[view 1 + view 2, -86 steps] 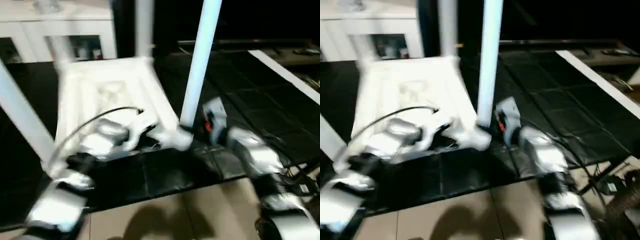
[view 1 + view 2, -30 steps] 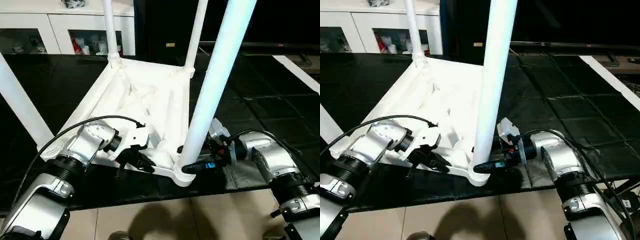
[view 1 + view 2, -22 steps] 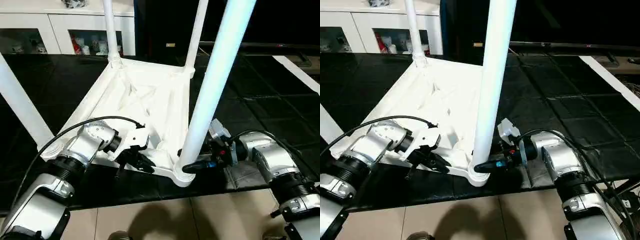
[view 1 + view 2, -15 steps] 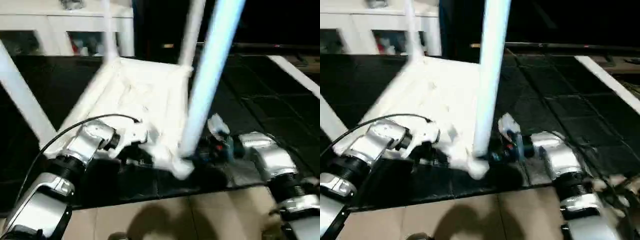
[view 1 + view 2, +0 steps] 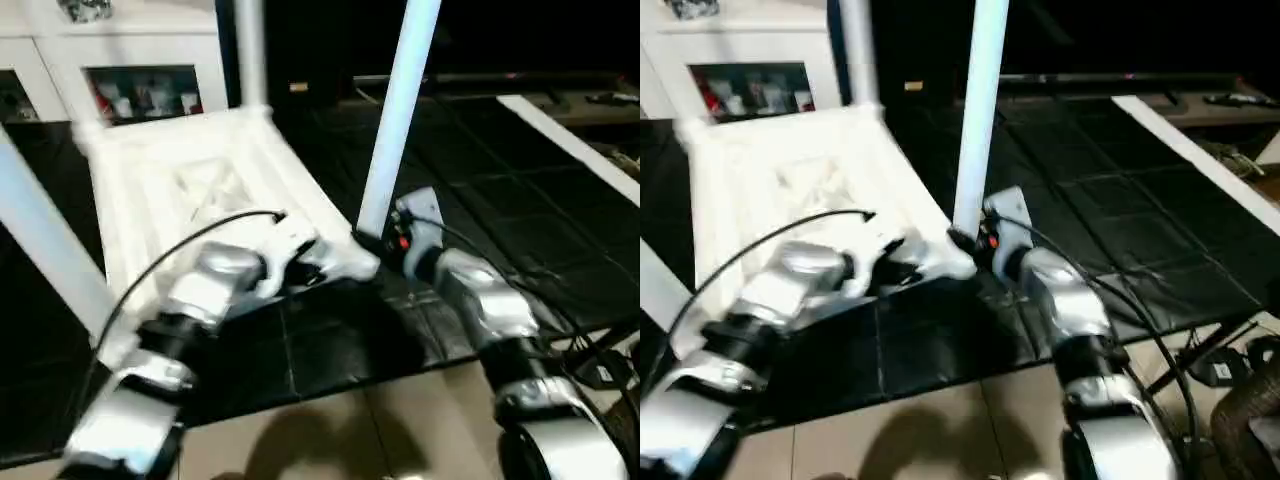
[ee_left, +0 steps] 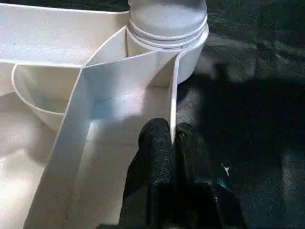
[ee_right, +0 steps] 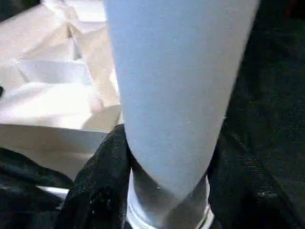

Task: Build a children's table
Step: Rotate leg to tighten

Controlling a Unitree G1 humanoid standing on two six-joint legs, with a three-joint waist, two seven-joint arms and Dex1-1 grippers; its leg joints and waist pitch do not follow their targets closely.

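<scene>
- The children's table [image 5: 190, 190] lies upside down on a work table covered with a black sheet, its ribbed, framed underside facing up and its white legs standing upward from the corners.
- The nearest leg [image 5: 395, 120] rises from the corner closest to the robot. Its long axis is close to upright, leaning slightly toward the right of the head view.
- The right gripper [image 7: 167, 186] comes at this leg from the robot's right, low down by its base. Its two black fingers [image 7: 95, 186] sit either side of the round leg about half apart, closed around it.
- The left gripper [image 6: 172, 143] is on the other side of the same corner, its fingers pressed together onto the thin frame wall [image 6: 172, 95] just beside the leg's socket [image 6: 167, 28].
- Both arms meet at this one corner: the right holds the leg, the left steadies the frame. Any turning of the leg would probably go around its upright axis.
- The black sheet has square fold creases, with pale floor [image 5: 330, 430] nearer the robot.
- A white glass-door cabinet [image 5: 140, 90] stands beyond the table, and cables [image 5: 590, 370] lie at the right edge.
</scene>
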